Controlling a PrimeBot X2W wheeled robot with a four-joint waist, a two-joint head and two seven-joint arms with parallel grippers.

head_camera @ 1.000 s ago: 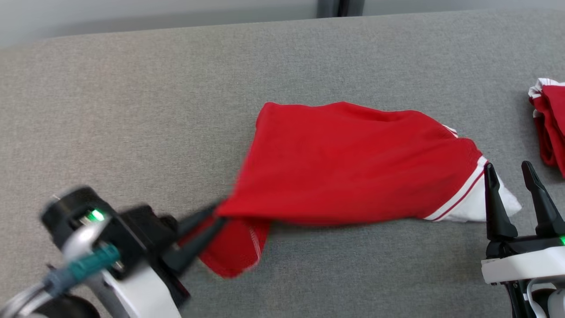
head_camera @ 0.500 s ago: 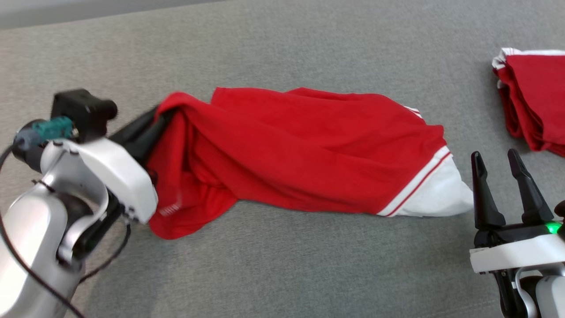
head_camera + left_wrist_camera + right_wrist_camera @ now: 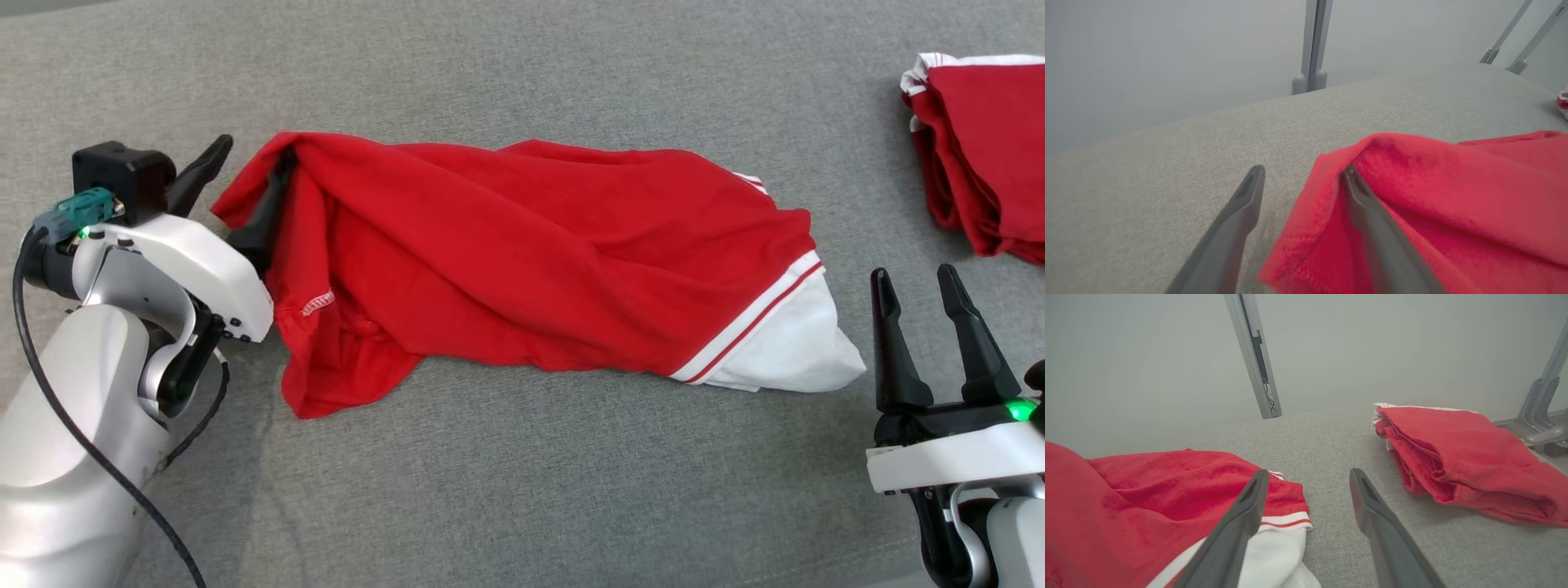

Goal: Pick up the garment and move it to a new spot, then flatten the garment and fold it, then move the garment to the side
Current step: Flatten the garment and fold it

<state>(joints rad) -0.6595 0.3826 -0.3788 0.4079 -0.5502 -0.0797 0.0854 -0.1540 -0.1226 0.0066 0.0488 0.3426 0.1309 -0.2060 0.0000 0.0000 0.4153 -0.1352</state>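
Your left gripper (image 3: pixel 255 151) sits at the left end of the red garment (image 3: pixel 539 253) with its fingers spread apart. One finger is tucked inside a fold of the cloth and the other stands bare outside it on the left, so nothing is pinched. The garment lies crumpled in the middle of the grey cloth surface (image 3: pixel 490 490), its white-banded end pointing right. Your right gripper (image 3: pixel 913 276) stands at the near right, just beside that white end, fingers apart and empty. A folded red pile (image 3: pixel 988 147) lies at the far right, well apart from the garment.
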